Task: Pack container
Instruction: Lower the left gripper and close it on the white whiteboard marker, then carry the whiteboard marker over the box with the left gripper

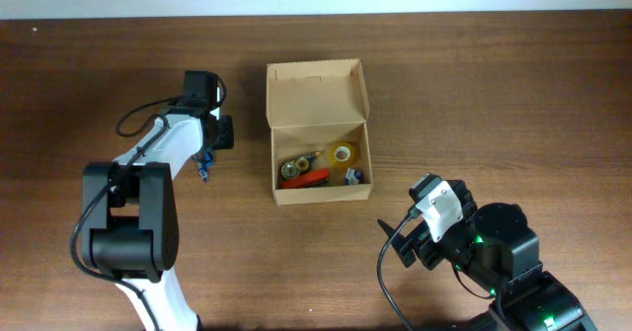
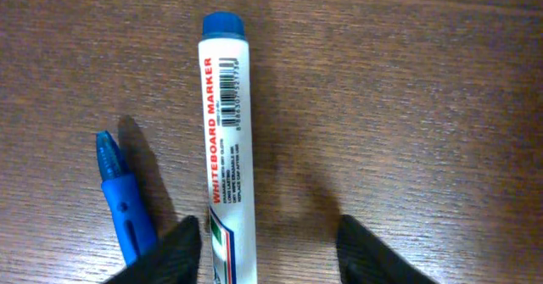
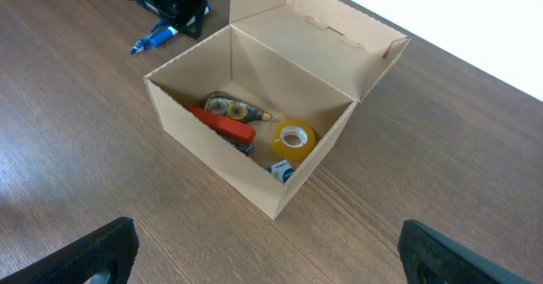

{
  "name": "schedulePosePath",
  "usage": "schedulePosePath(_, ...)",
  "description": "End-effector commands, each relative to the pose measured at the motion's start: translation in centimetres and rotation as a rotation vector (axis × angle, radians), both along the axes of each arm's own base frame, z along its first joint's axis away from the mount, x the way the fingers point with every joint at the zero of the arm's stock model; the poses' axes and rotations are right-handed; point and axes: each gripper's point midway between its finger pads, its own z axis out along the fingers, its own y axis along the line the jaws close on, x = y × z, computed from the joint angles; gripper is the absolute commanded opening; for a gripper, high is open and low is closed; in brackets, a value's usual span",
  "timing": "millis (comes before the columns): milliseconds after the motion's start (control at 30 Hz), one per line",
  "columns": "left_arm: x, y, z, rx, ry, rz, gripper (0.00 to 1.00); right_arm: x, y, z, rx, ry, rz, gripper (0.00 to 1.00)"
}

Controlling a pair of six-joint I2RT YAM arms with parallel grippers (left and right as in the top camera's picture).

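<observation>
The left claw (image 2: 270, 226), jaws apart, straddles a whiteboard marker (image 2: 227, 140) lying on the worktop (image 2: 407, 106), a blue pen (image 2: 119, 201) just beside it, while the cardboard container (image 3: 212, 158), lid open, sits ahead of the right claw (image 3: 267, 231), whose jaws stand wide apart.

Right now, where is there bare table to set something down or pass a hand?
Free: the bare table right of the container, and the strip between its front wall and the right pincer. Crowded: left of the container, where the left pincer straddles a whiteboard marker beside a blue pen.
</observation>
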Motion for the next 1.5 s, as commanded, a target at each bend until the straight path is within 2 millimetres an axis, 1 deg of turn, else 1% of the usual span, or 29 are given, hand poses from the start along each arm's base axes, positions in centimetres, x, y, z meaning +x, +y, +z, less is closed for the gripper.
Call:
schedulePosePath(0, -1.0, 0.5, -2.1, 0.011, 0.058, 0.008, 0.41, 0.0, 0.1, -0.2, -0.008, -0.002, 0.002, 0.99)
schedulePosePath(67, -1.0, 0.5, -2.1, 0.011, 0.058, 0.008, 0.36, 0.0, 0.1, -0.2, -0.008, -0.002, 0.002, 0.99)
schedulePosePath(133, -1.0, 0.4, -2.1, 0.003, 0.059, 0.006, 0.3, 0.0, 0.1, -0.2, -0.008, -0.002, 0.002, 0.99)
schedulePosePath(200, -1.0, 0.2, -2.1, -0.009, 0.059, 0.002, 0.27, 0.0, 0.1, -0.2, -0.008, -0.002, 0.002, 0.99)
schedulePosePath(367, -1.0, -0.1, -2.2, -0.022, 0.06, -0.003, 0.12, 0.0, 0.1, -0.2, -0.008, -0.002, 0.002, 0.99)
schedulePosePath(500, -1.0, -0.4, -2.1, -0.032, 0.059, -0.003, 0.02, 0.0, 0.1, -0.2, -0.008, -0.002, 0.002, 0.99)
schedulePosePath(600, -0.9, -0.8, -1.2, -0.03, 0.054, -0.013, 0.02, 0.0, 0.1, -0.2, -0.008, -0.002, 0.002, 0.99)
schedulePosePath(667, -0.7, -1.1, 0.3, -0.031, 0.035, -0.02, 0.02, 0.0, 0.1, -0.2, -0.008, -0.002, 0.002, 0.99)
schedulePosePath(767, 0.0, -1.5, 3.7, -0.031, -0.032, -0.03, 0.02, 0.0, 0.1, -0.2, -0.008, -0.002, 0.002, 0.99)
schedulePosePath(833, 0.3, -1.9, 6.3, -0.025, -0.087, -0.038, 0.02, 0.0, 0.1, -0.2, -0.008, -0.002, 0.002, 0.99)
schedulePosePath(967, 0.2, -3.3, 12.7, 0.006, -0.227, -0.078, 0.02, 0.0, 0.1, -0.2, -0.008, -0.002, 0.002, 0.99)
schedulePosePath(1067, -0.5, -5.5, 17.2, 0.033, -0.326, -0.201, 0.02, 0.0, 0.1, -0.2, -0.008, -0.002, 0.002, 0.99)
schedulePosePath(1167, -1.6, -8.4, 20.6, 0.074, -0.402, -0.363, 0.02, 0.0, 0.1, -0.2, -0.008, -0.002, 0.002, 0.99)
schedulePosePath(1233, -2.5, -10.5, 22.1, 0.107, -0.438, -0.479, 0.02, 0.0, 0.1, -0.2, -0.008, -0.002, 0.002, 0.99)
schedulePosePath(1300, -3.4, -12.7, 23.0, 0.151, -0.46, -0.615, 0.02, 0.0, 0.1, -0.2, -0.008, -0.002, 0.002, 0.99)
schedulePosePath(1367, -4.0, -14.5, 23.1, 0.186, -0.466, -0.719, 0.02, 0.0, 0.1, -0.2, -0.008, -0.002, 0.002, 0.99)
schedulePosePath(1467, -4.7, -16.5, 22.8, 0.22, -0.463, -0.845, 0.02, 0.0, 0.1, -0.2, -0.008, -0.002, 0.002, 0.99)
